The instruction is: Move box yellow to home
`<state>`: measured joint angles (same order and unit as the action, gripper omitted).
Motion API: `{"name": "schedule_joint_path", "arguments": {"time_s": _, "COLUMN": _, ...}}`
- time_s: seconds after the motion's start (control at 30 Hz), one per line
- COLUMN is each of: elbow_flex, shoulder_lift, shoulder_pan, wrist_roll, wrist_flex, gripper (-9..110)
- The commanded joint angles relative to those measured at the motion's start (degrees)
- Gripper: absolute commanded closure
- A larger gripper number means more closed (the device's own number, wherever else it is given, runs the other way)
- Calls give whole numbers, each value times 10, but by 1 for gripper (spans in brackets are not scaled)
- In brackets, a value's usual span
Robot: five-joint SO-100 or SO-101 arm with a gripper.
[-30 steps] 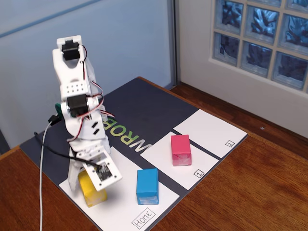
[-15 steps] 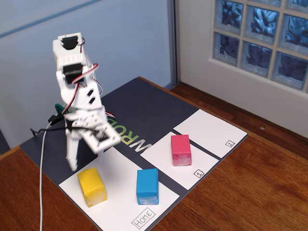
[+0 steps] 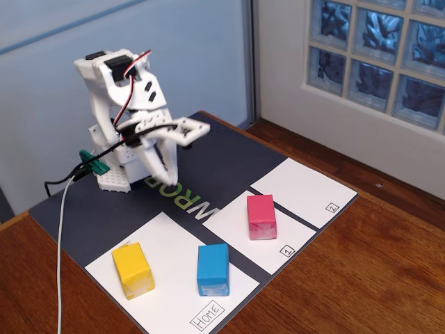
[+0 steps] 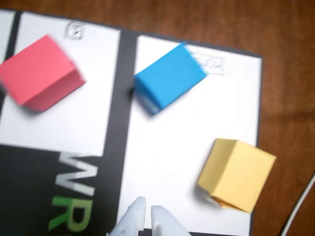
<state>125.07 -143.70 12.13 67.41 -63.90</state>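
Box yellow [image 3: 133, 269]: paper-wrapped rectangular block, resting free on home [image 3: 170, 306], the large white paper sheet, beside the blue block [image 3: 212, 268]. Gripper [image 4: 146, 212]: white plastic fingers [image 4: 135, 216] nearly together, only a narrow gap, holding and touching nothing. Arm folded back over the dark mat [image 3: 208, 156], well apart from all 3 blocks. Pink block [image 3: 261, 216] on sheet "1". Wooden surface [image 3: 361, 264].

A wooden table [image 3: 389, 264] stands by a pale blue wall [image 3: 181, 62] and glass-block window [image 3: 379, 56].
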Motion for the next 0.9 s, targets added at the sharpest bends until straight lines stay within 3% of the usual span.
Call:
{"name": "schedule_joint_path", "arguments": {"time_s": 0.0, "elbow_flex": 31, "shoulder_lift": -81, "shoulder_pan": -32, "wrist_roll": 10, "wrist_flex": -40, "gripper": 102}}
{"name": "schedule_joint_path", "arguments": {"time_s": 0.53, "elbow_flex": 221, "shoulder_lift": -365, "shoulder_pan": -58, "wrist_roll": 30, "wrist_flex": -294, "gripper": 102}}
{"name": "schedule_joint_path", "arguments": {"time_s": 0.87, "elbow_flex": 313, "shoulder_lift": -477, "shoulder_pan": -103, "wrist_roll": 98, "wrist_flex": -292, "gripper": 102}}
